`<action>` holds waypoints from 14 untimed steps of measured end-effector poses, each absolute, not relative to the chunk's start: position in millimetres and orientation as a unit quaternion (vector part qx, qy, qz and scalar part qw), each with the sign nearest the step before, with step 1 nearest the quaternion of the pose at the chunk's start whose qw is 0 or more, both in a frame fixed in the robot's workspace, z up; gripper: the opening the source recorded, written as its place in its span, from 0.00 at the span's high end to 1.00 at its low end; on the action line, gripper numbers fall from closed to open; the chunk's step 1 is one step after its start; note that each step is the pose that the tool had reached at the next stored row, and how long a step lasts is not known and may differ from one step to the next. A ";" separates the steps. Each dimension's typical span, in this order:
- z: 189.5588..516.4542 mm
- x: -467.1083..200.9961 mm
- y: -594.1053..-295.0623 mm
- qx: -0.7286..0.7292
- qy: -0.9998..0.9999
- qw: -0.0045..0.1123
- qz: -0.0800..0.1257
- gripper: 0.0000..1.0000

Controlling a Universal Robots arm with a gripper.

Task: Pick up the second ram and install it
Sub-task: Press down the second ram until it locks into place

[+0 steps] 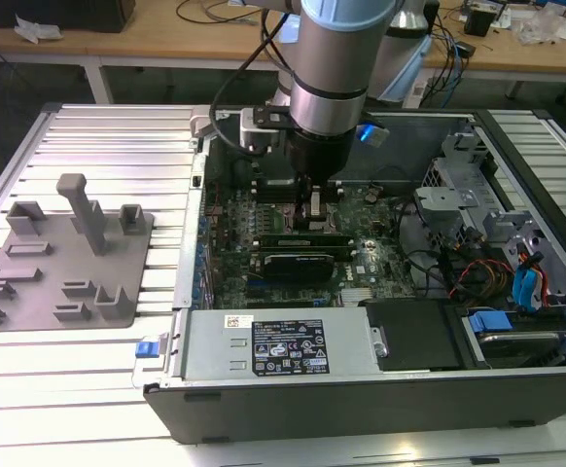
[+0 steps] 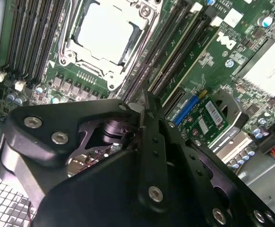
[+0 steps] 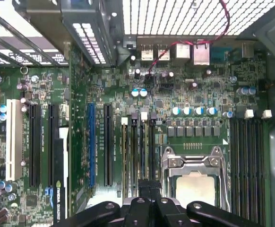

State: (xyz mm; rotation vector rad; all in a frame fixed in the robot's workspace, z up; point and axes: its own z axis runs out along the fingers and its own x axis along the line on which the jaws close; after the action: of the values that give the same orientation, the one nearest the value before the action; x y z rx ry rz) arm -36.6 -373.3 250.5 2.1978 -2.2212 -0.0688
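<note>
Right now I am hanging low inside the open computer case [image 1: 361, 389], my gripper [image 1: 314, 209] reaching down onto the motherboard [image 3: 184, 90] at the bank of memory slots [image 3: 140, 151] just beside the processor socket [image 3: 194, 177]. In both wrist views my fingers [image 3: 147, 191] are lying close together over those slots, looking clenched on something thin. Judging from the exterior view, I am pinching the second ram [image 1: 314, 216] upright between them, though I am seeing only a narrow sliver of it and cannot tell whether its lower edge is touching a slot.

I am watching for a few dangers. If the stick is sitting slightly tilted in my grip, one end may catch the slot wall and the board may flex as I am pressing. If I am lined up with a neighbouring slot that is already filled, I may be crushing two sticks together. The black expansion card [image 1: 307, 261] is lying near my fingers on the side towards the power supply [image 1: 278, 342], so any sideways drift may be knocking it.
</note>
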 end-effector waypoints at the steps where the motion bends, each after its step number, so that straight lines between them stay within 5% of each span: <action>1: 250.6 -39.1 -373.4 0.703 -0.711 0.008 -0.022 0.92; 14: 238.1 -57.7 -370.7 0.703 -0.711 0.008 -0.022 0.92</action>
State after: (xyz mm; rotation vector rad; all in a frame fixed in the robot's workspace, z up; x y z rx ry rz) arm -57.7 -370.7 238.1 2.1978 -2.2212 -0.0687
